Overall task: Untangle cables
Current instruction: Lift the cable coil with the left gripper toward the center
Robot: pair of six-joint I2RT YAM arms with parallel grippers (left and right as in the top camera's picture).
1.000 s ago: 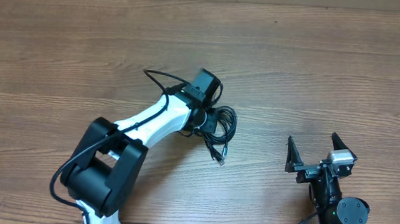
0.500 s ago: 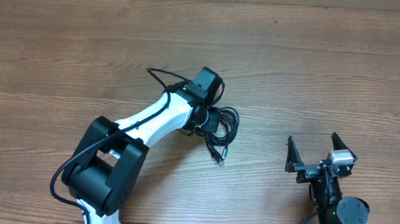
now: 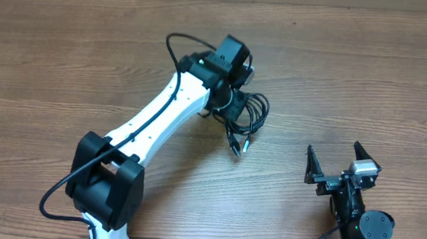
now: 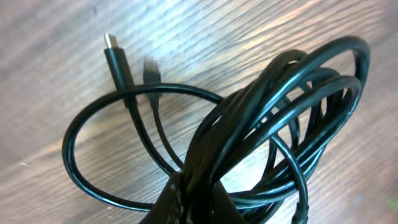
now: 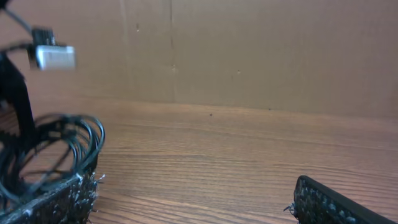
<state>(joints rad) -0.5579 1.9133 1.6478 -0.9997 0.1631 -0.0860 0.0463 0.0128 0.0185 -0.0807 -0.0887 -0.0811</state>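
- Black cables lie as one knotted bundle near the middle of the wooden table.
- Our left gripper is pinched tight on that bundle. In the left wrist view its fingers clamp several strands where they cross, and the loops fan out from there.
- Two plug ends hang free beside the loops. One casts a shadow on the wood, so we judge the bundle to be raised a little off the table.
- Our right gripper stands wide apart and holds nothing, well away from the cables.
- We judge the step in hand to be gripping and lifting the tangle; no cord is separated yet.
- Next we would need the right gripper to come across, take a free plug end or an outer loop, and draw it away from the clamp.
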